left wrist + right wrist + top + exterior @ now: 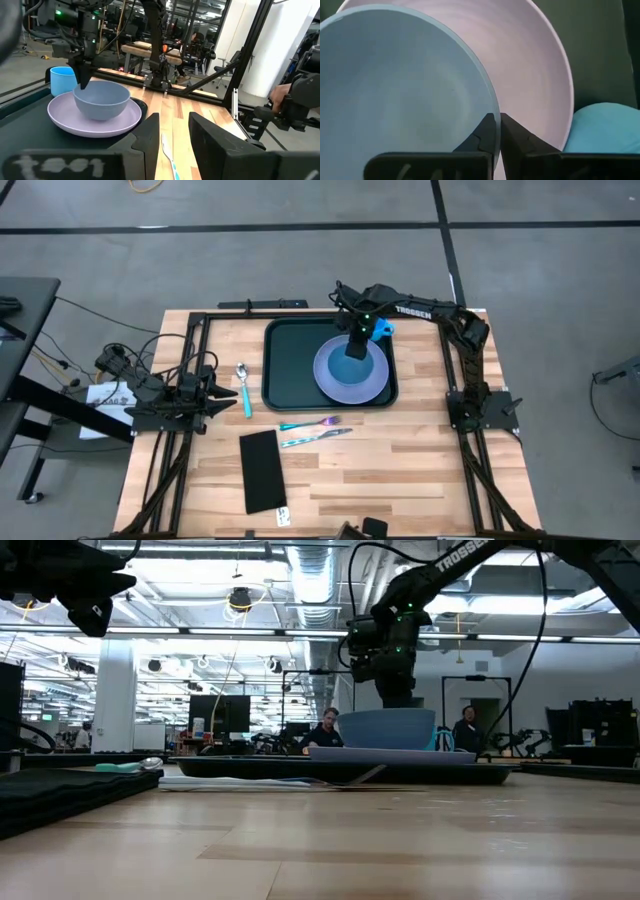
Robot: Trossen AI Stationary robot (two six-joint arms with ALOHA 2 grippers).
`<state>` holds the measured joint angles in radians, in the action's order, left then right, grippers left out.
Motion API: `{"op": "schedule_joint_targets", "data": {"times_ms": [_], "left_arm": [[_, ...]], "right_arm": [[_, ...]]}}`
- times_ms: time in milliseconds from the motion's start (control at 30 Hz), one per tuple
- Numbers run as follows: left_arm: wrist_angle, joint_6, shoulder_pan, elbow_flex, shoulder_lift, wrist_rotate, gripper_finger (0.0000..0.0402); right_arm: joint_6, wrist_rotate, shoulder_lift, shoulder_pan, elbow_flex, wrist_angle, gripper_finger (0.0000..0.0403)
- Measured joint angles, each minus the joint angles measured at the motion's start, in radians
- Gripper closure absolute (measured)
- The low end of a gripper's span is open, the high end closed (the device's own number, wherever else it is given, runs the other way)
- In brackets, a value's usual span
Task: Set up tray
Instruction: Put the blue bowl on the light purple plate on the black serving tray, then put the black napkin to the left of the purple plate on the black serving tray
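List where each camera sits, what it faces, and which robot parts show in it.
High view: overhead, straight down on the tray; both arms.
Low view: table height, facing the room; right arm above the bowl.
Left wrist view: faces the bowl and plate; own fingers.
Right wrist view: right end effector pinching the bowl's rim.
All share the bowl.

A robotics lab or workshop — bare concrete floor [560,360], exposed ceiling ducts [310,580], rows of monitors [222,712] and seated people [325,730] beyond the tabletop's far edge.
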<state>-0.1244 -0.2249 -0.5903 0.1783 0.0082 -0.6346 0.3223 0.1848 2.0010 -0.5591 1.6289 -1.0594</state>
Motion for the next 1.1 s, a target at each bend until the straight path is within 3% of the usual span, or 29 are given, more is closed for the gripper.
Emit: {"op": "schedule_joint_targets", "data": {"times_ms": [233, 533, 1100], "left_arm": [[0.000, 0.000, 0.000, 0.000, 0.000, 0.000, 0.0307], [0.000, 0.000, 0.000, 0.000, 0.000, 0.000, 0.0307], [0.000, 0.001, 0.000, 0.000, 0.000, 0.000, 0.0307]], "right_arm": [[0.002, 0.000, 0.000, 0.000, -0.029, 0.015, 0.0382], [0.001, -0.001, 0.000, 0.002, -0.037, 0.011, 0.0389], [-0.025, -0.001, 0.000, 0.002, -0.037, 0.014, 0.0341]]}}
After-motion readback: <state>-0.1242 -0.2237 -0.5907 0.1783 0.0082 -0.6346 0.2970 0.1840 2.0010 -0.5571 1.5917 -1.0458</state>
